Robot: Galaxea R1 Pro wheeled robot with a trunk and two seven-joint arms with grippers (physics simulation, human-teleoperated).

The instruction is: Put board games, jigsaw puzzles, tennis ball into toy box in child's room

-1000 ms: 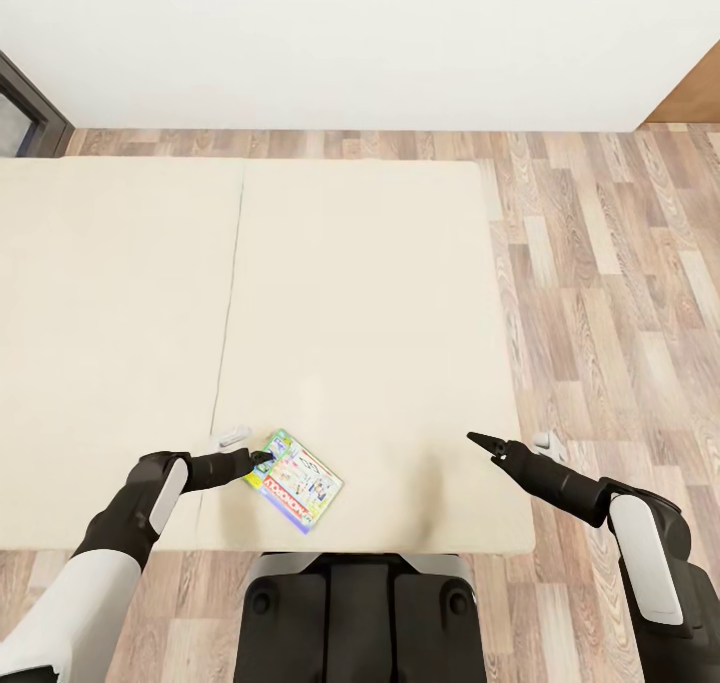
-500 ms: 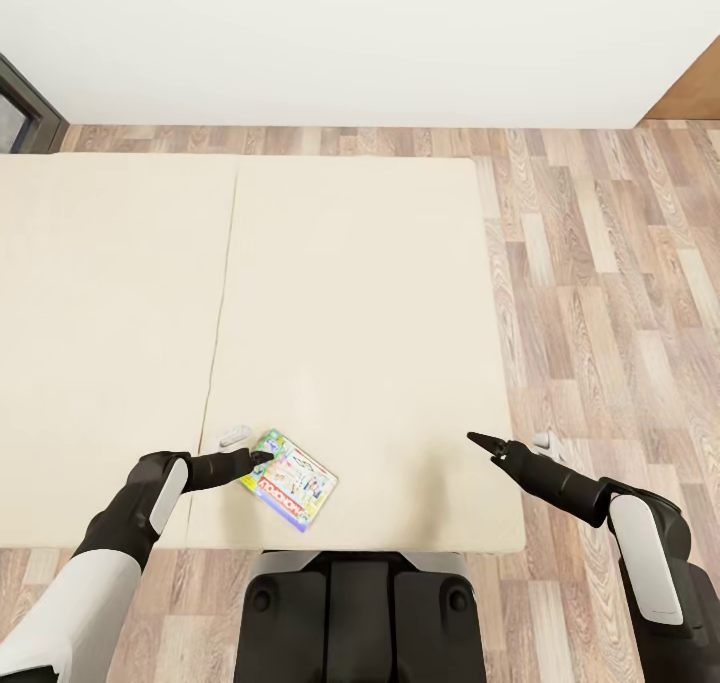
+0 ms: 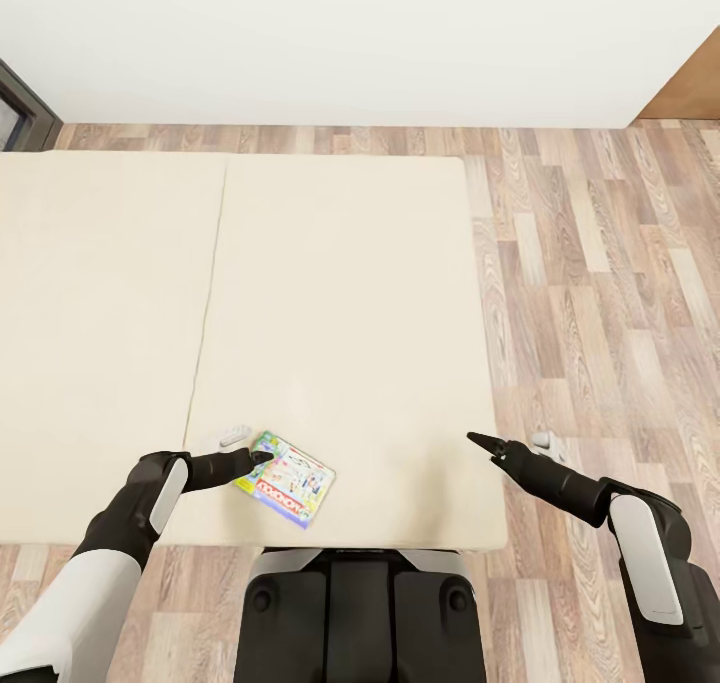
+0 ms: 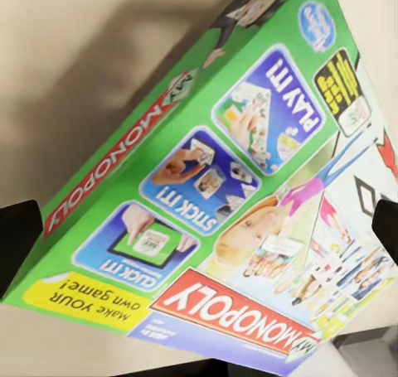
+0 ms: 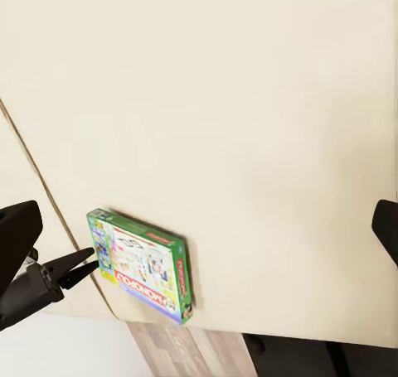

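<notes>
One board game, a flat green Monopoly box, lies on the cream bed near its front edge. My left gripper is open, its fingertips at the box's left corner. In the left wrist view the box spans the gap between the wide-apart fingers. My right gripper hovers open over the bed's front right part, apart from the box; its wrist view also catches the left gripper. The table, toy box, jigsaw puzzles and tennis ball are out of view.
Wood-plank floor runs along the bed's right side and behind it, up to a white wall. A dark frame stands at the far left and a wooden unit at the far right. My base is against the bed's front edge.
The whole view has shifted, so the bed sits further left in the picture. The box kept its place at my left fingertips, sliding right over the bed and turning slightly. The arms hold their pose.
</notes>
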